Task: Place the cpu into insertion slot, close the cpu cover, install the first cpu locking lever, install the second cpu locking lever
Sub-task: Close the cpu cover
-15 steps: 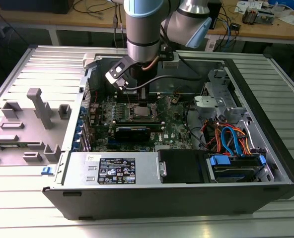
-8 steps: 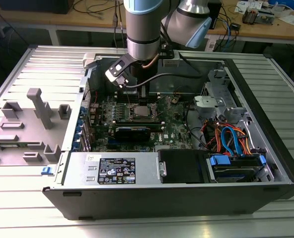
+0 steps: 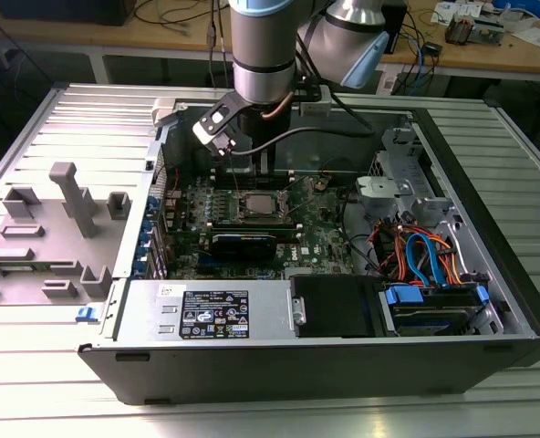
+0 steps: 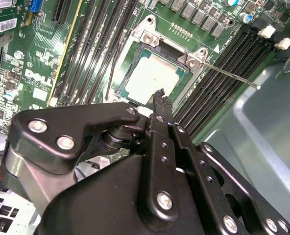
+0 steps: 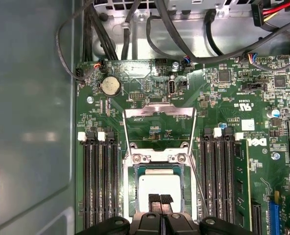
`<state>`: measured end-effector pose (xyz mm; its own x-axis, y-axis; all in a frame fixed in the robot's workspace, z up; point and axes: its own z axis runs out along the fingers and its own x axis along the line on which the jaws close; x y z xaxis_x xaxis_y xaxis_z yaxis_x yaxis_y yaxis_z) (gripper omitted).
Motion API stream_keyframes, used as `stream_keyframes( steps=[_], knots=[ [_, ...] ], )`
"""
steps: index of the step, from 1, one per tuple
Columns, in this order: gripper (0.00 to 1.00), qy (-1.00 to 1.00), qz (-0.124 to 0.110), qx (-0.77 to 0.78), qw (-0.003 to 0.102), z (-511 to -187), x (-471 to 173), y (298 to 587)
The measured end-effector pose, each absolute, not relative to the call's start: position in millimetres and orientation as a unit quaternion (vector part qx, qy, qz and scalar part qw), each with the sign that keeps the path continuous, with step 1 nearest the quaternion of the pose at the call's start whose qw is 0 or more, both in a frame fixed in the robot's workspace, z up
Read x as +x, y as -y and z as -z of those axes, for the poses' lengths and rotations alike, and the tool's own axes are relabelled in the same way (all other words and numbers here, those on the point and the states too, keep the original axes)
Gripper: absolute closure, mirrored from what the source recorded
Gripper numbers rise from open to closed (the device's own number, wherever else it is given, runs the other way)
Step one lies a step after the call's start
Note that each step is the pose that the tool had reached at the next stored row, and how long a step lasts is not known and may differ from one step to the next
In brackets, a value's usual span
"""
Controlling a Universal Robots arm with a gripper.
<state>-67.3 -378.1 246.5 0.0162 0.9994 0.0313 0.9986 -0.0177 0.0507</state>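
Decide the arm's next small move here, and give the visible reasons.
Probably lift the end effector a little and shift it toward the cover. The chip already sits in the socket, the fingers are shut over it, and the cover lies flipped open beyond.

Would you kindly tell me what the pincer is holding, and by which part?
Nothing: the pincer is shut and empty, poised over the cpu lying in the insertion slot.
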Motion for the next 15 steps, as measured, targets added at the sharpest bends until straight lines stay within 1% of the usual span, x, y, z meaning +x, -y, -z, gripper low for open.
stream_keyframes(
  steps=[15],
  knots=[
    [0.89,-0.701,-0.029,0.713,0.007,-250.4,-65.1,378.1]
  ],
)
